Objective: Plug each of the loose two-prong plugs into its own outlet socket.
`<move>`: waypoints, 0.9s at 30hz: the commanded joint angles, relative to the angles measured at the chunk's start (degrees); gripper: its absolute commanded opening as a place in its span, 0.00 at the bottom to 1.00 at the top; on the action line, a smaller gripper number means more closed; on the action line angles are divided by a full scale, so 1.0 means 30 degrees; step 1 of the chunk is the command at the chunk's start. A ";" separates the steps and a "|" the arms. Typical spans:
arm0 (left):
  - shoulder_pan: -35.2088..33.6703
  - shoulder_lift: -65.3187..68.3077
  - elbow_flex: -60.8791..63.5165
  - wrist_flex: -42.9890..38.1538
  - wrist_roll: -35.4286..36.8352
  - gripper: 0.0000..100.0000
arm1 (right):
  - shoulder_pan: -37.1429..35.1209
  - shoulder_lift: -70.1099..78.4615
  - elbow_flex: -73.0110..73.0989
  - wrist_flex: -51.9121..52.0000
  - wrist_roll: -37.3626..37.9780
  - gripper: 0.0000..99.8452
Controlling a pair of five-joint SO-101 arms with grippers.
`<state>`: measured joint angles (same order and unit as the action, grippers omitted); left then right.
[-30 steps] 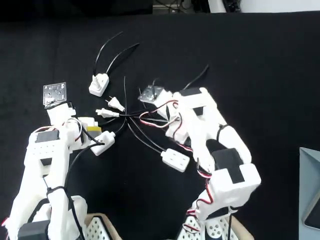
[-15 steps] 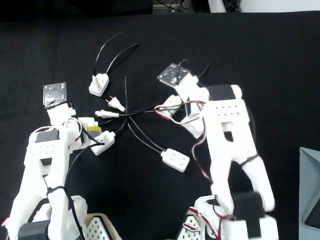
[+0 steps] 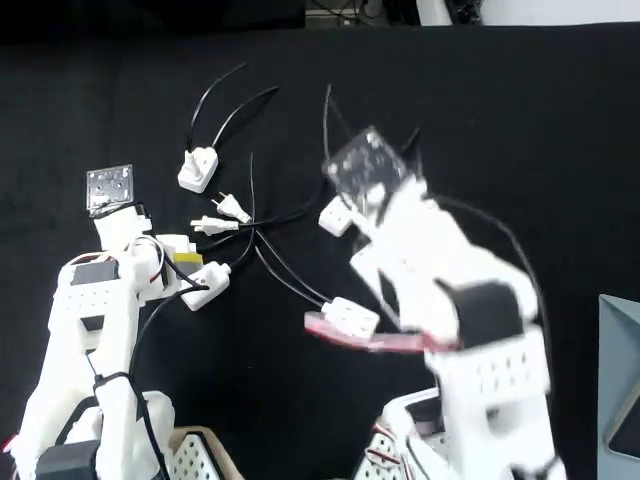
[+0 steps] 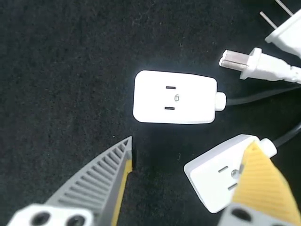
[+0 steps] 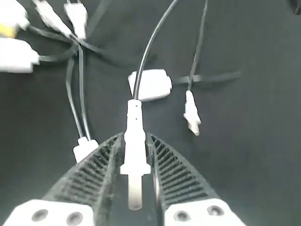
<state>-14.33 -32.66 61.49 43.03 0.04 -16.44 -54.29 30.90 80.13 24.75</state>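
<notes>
Five white outlet sockets, top-left socket (image 3: 198, 168), two left sockets (image 4: 175, 98), centre socket (image 3: 350, 318), right socket (image 5: 150, 84), four two-prong plugs, paired plugs (image 3: 215, 226), lone plug (image 5: 192, 113), held plug (image 5: 134, 153), two white robot arms (image 3: 90, 310), one black surface (image 3: 520, 120)

The right arm (image 3: 455, 300) has swung up out of the cable tangle at mid-table (image 3: 560, 120). Its gripper (image 5: 135, 137) now hangs raised, clamped on a plug (image 5: 134, 117). A cable (image 3: 327, 115) now arcs up beside it. A socket (image 3: 336, 215) that the arm covered a second ago lies bare.
</notes>
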 commanded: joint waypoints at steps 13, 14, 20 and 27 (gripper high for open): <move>0.2212 -0.0469 -0.0894 -0.0147 0.0264 0.35 | -0.6183 -1.0154 1.4784 -1.4711 -0.6271 0.01; 0.2330 -0.0469 -0.1158 -0.0117 0.0352 0.35 | -0.6476 -1.0388 1.5165 -1.4799 -0.6300 0.01; 0.2447 -0.2256 -0.1744 -0.0117 0.2198 0.35 | -0.6886 -1.0564 1.6044 -1.4916 -0.7824 0.01; 0.4908 -0.6769 -0.1333 -0.0117 0.4396 0.35 | -0.7648 -1.0535 1.6132 -1.4388 -0.8059 0.01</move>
<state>-3.43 -47.16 59.38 43.03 10.59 -37.63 -85.05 79.52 36.88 1.19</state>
